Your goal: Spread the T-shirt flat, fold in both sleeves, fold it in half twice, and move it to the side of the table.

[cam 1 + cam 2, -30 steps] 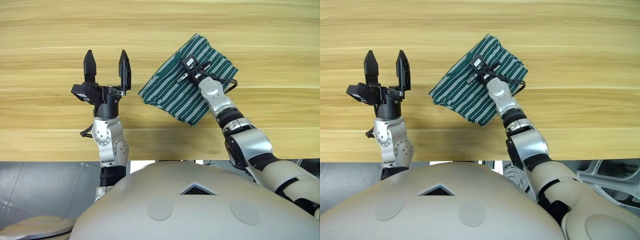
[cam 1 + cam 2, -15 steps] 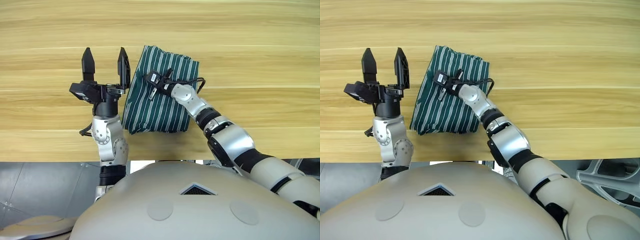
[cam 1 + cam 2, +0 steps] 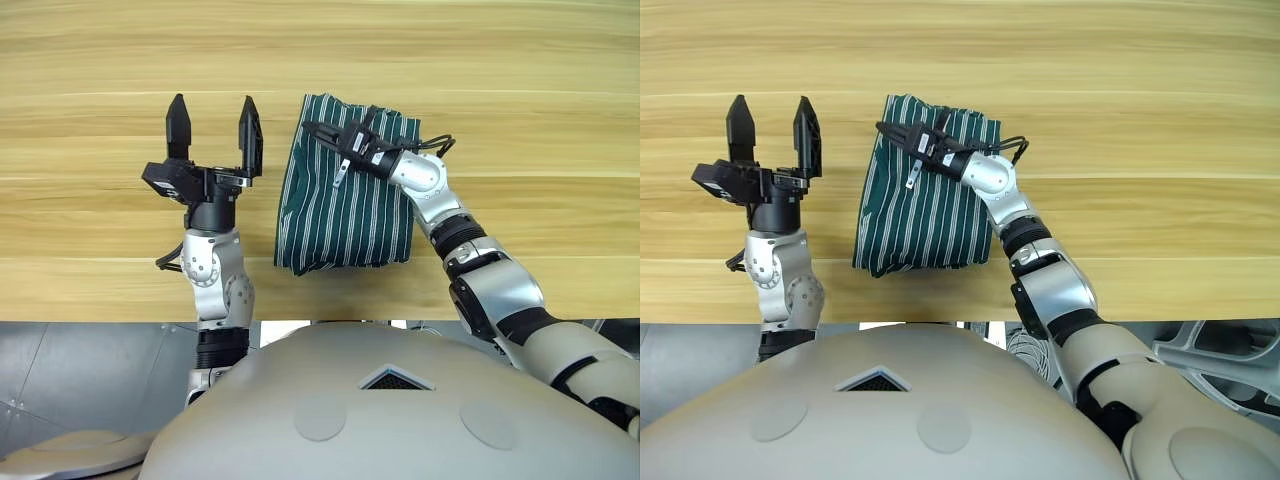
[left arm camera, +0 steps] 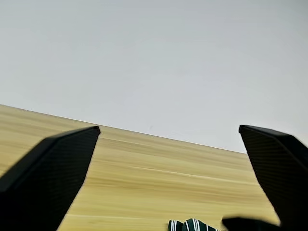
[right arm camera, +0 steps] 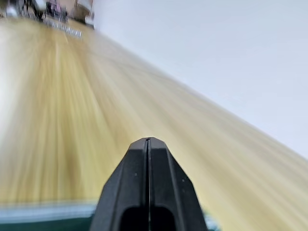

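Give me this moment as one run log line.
T-shirt: folded, on table | right gripper: shut, at T-shirt's far edge | left gripper: open, empty, beside T-shirt

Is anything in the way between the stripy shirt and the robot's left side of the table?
Yes, maybe. The open left gripper stands right beside the folded T-shirt on that side, not touching it. How high it hangs over the table cannot be told.

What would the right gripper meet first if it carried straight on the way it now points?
Likely not the table past the T-shirt edge: the right gripper points level across it, above the wood. The raised left gripper looks near that line from above; depth unclear.
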`<state>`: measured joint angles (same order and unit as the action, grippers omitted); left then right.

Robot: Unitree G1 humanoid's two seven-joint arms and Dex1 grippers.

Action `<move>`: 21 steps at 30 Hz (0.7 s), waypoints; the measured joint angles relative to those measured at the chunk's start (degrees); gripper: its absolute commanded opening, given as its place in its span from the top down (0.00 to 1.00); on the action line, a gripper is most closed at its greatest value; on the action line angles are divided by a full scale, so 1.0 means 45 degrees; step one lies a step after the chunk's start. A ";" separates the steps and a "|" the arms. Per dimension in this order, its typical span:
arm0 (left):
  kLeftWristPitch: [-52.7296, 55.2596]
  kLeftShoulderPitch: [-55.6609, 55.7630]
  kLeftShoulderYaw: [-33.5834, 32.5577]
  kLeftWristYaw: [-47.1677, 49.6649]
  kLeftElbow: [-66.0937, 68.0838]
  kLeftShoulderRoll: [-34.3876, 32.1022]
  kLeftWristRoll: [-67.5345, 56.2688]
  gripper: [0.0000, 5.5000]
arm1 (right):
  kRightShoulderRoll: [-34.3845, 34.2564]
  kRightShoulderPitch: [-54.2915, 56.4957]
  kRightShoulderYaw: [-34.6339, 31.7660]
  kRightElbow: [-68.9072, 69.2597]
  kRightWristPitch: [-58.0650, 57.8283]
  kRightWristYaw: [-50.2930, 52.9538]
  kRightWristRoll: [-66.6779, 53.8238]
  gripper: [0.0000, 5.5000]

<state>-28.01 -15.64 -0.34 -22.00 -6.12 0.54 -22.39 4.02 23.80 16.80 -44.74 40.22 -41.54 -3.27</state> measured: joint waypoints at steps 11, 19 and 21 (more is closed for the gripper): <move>-0.4124 0.3092 -0.0087 -0.1382 0.5648 -1.0462 1.0618 0.02 | 0.8193 -0.4508 -0.1933 0.3330 0.3012 -0.0917 0.2969 0.68; -0.7385 0.3584 0.2290 0.0901 0.5562 -1.1566 1.5096 0.02 | 0.9214 -0.3868 -0.0572 0.2011 0.5143 0.0220 0.6133 0.44; -0.7576 0.3547 0.2695 0.1459 0.5470 -1.1377 1.5234 0.02 | 0.9346 -0.3608 -0.0200 0.1993 0.5296 0.0422 0.6299 0.38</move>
<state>-62.10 0.32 11.78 -15.44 18.50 -50.66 46.16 46.08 7.57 15.90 -35.78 64.05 -39.64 25.07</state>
